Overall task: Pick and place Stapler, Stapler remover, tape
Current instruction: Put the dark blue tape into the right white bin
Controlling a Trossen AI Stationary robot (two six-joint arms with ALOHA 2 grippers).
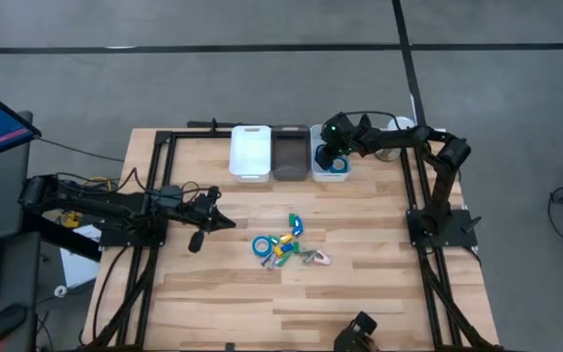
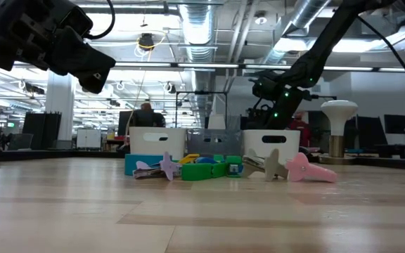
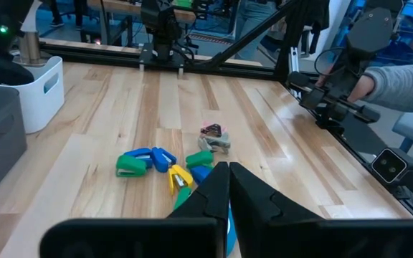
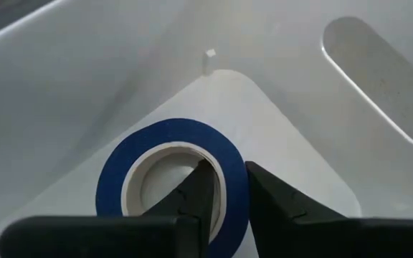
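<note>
The worktop (image 1: pixel 360 293) is a pale wooden surface framed by black rails. At its far edge three bins stand side by side: a white bin (image 1: pixel 249 153) on the left, a grey bin (image 1: pixel 289 154) in the middle, and a second white bin (image 1: pixel 331 168) on the right.

The right arm reaches over the right-hand white bin. Its right pincer (image 4: pixel 224 188) is down inside that bin, with the fingers straddling the wall of a blue tape roll (image 4: pixel 120 179): one finger sits inside the pale core, the other just outside the blue ring. The jaws stand narrowly apart around the wall; whether they press on it cannot be told. The roll lies flat on the bin floor.

The left arm waits over the left part of the worktop. Its left pincer (image 3: pixel 229 188) is fully closed and empty.

A cluster of small items (image 1: pixel 286 247) lies near the worktop centre, including another blue tape ring (image 1: pixel 261 245) and green, yellow, blue and pink pieces.
</note>
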